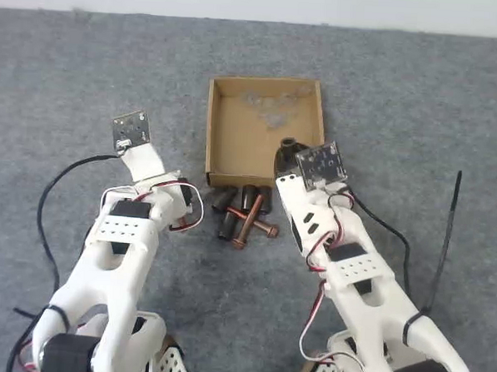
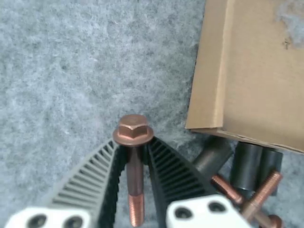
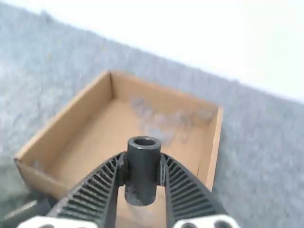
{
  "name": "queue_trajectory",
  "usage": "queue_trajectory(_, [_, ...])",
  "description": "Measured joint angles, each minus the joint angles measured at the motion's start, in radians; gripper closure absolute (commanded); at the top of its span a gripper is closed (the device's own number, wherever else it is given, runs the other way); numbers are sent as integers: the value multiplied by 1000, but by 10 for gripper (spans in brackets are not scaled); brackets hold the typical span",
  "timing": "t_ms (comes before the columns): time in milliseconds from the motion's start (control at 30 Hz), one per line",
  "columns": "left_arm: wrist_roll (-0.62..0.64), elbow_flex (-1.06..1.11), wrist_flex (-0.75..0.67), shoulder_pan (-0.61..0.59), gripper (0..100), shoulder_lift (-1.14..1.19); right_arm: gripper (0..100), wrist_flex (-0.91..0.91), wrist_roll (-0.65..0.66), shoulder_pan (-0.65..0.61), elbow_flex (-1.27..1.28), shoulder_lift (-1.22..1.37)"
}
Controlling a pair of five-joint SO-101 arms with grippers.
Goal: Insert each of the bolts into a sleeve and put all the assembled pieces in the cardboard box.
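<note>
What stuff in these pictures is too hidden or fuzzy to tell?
High view: how many sleeves lie in the pile; bolts lie across them.
Left wrist view: the picture's edge cuts off the pile's bolts.
Right wrist view: the pale smudge on the cardboard box floor is too blurred to name; the right gripper and its sleeve cover the box's near wall.

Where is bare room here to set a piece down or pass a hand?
Free: the cardboard box floor and carpet either side of it. Crowded: loose bolts and sleeves piled between the box's near wall and the arms; left end effector holds a bolt, right end effector a sleeve.
</note>
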Motion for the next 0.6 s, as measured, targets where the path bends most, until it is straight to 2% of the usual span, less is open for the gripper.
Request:
queue_trajectory(233, [-3,0,0,0,990,0,992,-290,0,-40,72,0])
queue_trajectory(600, [-8,0,0,0,990,0,992,-391,0,-41,77,3])
